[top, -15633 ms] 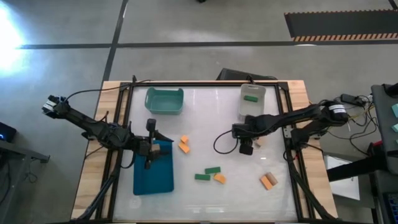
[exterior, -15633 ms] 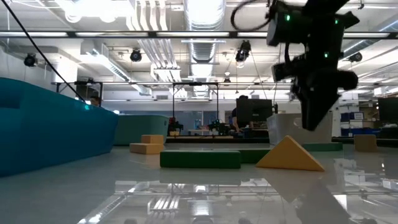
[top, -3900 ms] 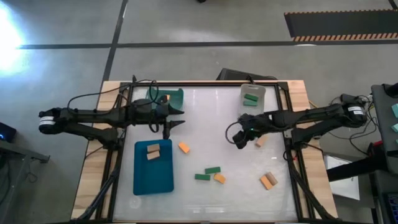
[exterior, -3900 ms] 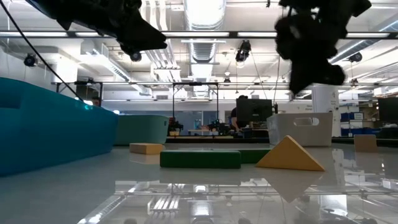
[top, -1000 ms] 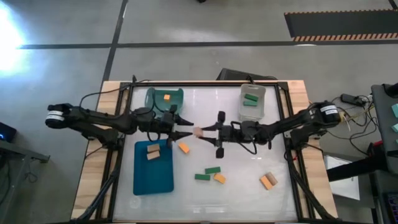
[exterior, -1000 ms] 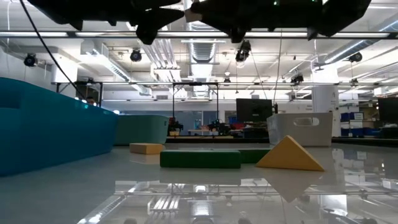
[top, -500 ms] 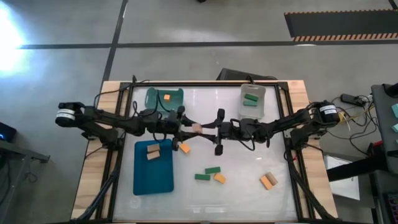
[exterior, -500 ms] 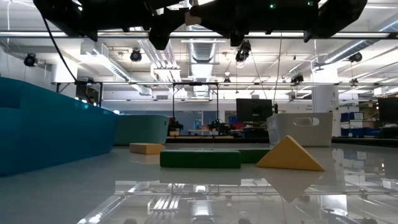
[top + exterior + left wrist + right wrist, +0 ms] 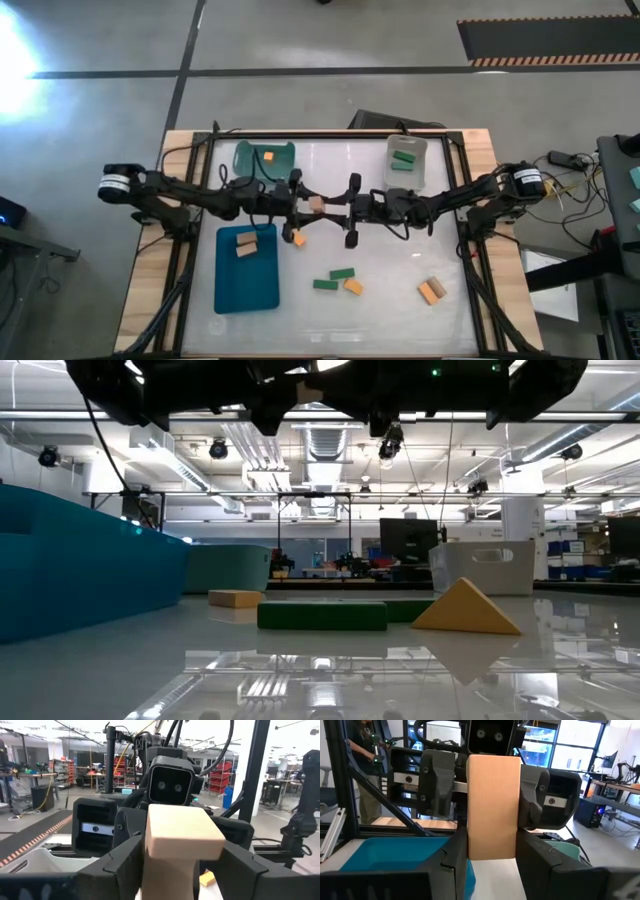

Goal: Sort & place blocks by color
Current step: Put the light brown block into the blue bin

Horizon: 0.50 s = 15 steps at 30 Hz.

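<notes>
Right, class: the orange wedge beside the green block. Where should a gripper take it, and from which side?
Probably from above, closing on the two triangular end faces of the orange wedge: the one showing is flat and upright, while its slopes would let fingers slide off. The far face is hidden. The right gripper holds a tan block mid-air, at the left gripper.

I see a block (image 9: 316, 205) mid-frame, between the left gripper (image 9: 300, 203) and right gripper (image 9: 334, 208).

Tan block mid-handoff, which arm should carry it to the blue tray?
Left, probably. The left gripper meets the right gripper at the tan block; the blue tray with two tan blocks lies on the left arm's side.
</notes>
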Each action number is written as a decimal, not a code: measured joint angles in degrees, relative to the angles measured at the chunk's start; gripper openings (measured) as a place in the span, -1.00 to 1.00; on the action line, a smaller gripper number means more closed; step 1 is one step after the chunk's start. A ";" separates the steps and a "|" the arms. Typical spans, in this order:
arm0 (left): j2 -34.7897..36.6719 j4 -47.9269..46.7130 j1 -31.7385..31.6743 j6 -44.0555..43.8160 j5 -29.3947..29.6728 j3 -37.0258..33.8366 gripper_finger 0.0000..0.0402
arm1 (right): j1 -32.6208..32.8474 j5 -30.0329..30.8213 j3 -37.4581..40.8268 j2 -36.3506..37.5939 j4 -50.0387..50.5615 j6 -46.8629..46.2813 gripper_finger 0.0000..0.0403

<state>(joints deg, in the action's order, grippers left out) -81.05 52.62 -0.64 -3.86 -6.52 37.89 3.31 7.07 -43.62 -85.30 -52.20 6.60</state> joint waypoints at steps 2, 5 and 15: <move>-0.65 1.11 0.09 1.17 0.10 0.31 -0.09 | 0.00 -0.03 0.00 0.00 -0.10 -0.10 -0.41; -1.03 2.44 0.13 1.26 0.20 0.20 -0.27 | 0.04 -0.28 0.00 0.00 -0.25 -0.10 -0.41; -0.77 1.99 0.17 -0.41 0.71 -0.21 -0.40 | 0.04 -0.14 0.00 0.00 0.26 -0.49 -0.12</move>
<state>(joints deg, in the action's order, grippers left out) -81.82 54.61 -0.47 -4.27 -5.82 37.68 3.36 6.93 -43.62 -85.30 -51.95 6.11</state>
